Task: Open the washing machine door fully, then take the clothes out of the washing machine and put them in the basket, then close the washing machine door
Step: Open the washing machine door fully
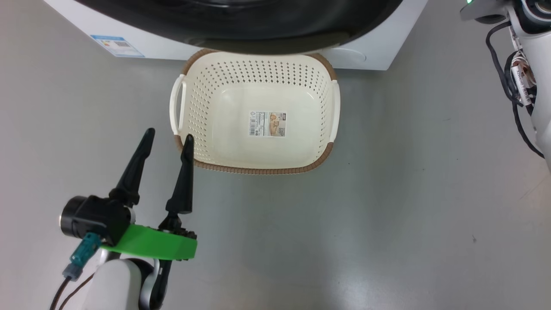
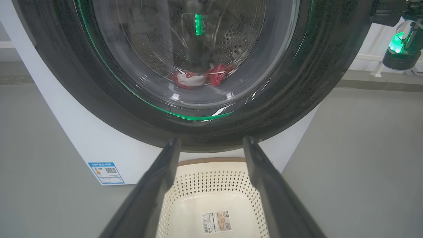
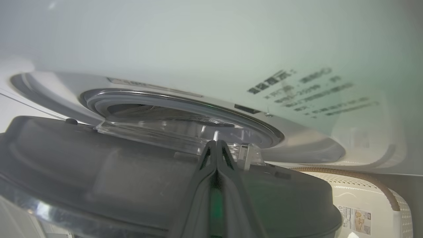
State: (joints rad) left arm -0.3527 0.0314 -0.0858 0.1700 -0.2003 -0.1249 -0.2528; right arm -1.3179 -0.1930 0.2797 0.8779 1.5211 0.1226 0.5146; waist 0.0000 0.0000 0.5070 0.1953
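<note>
Left gripper (image 1: 168, 134) reaches forward over the grey floor (image 1: 387, 215), its long dark fingers spread, tips beside the near-left corner of the basket (image 1: 258, 171), a cream perforated plastic tub with a brown woven-look rim and a paper sticker (image 1: 267, 124) inside. Right gripper (image 3: 216, 145), fingers pressed together, points along the inner face of the ajar washing machine door (image 3: 99, 178). Red-and-white clothes (image 2: 198, 77) lie in the drum behind its bulging glass.
</note>
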